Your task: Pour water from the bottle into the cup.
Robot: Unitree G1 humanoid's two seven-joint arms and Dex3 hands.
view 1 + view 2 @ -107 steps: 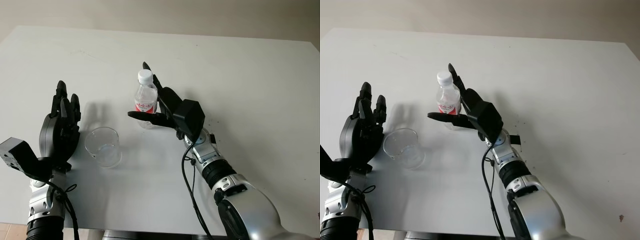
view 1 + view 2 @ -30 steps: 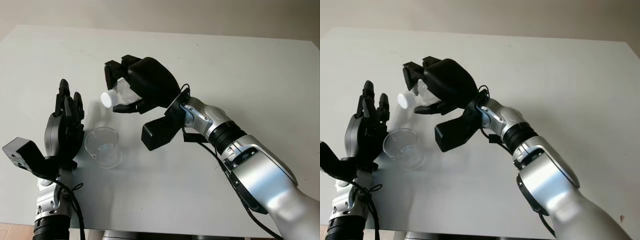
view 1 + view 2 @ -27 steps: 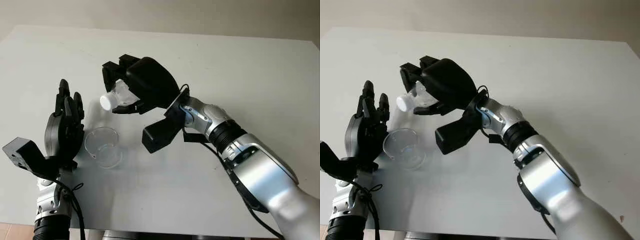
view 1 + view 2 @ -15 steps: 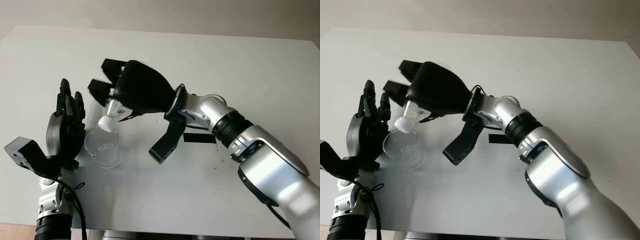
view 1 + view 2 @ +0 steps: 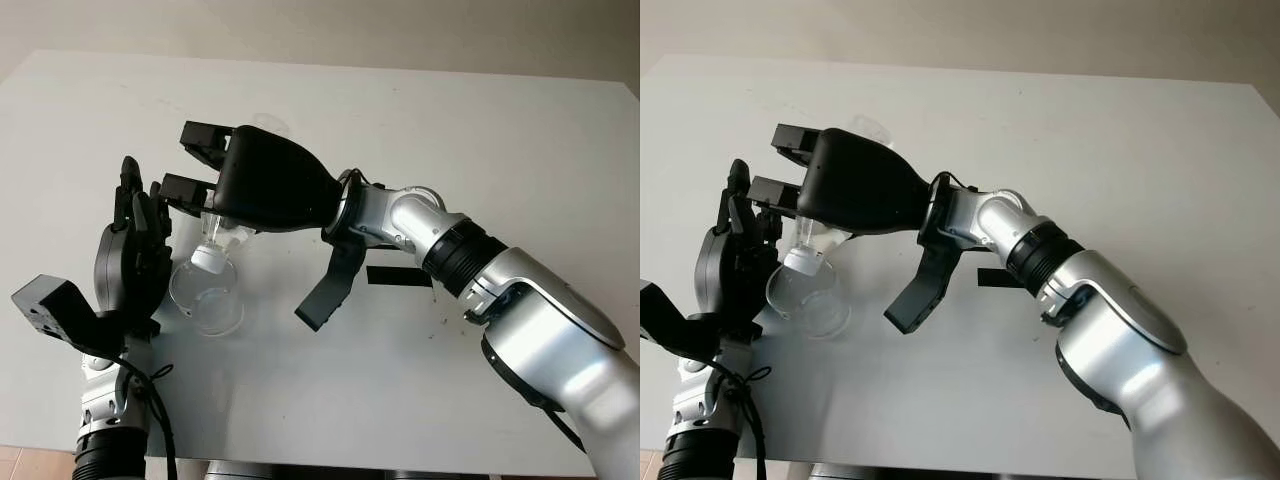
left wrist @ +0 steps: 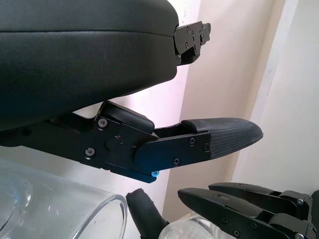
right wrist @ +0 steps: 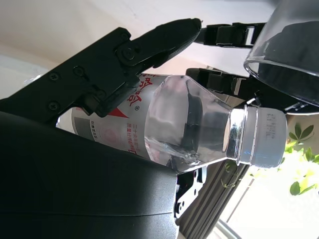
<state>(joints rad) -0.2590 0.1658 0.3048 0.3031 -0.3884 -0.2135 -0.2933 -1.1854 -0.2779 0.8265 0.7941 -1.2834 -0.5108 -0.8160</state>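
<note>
My right robot hand (image 5: 215, 185) grips the bottle (image 7: 164, 132), tipped steeply with its white cap (image 5: 207, 259) still on, over the clear cup (image 5: 207, 297) on the desk (image 5: 520, 140). My left robot hand (image 5: 135, 255), open, stands upright just beside the cup.

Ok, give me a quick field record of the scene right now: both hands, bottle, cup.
right hand: shut on the bottle, above the cup
bottle: tipped neck-down, white cap on, cap end at the cup's rim
cup: clear, upright on the white table
left hand: open, raised beside the cup, not touching it
pouring: none seen, cap in place
</note>
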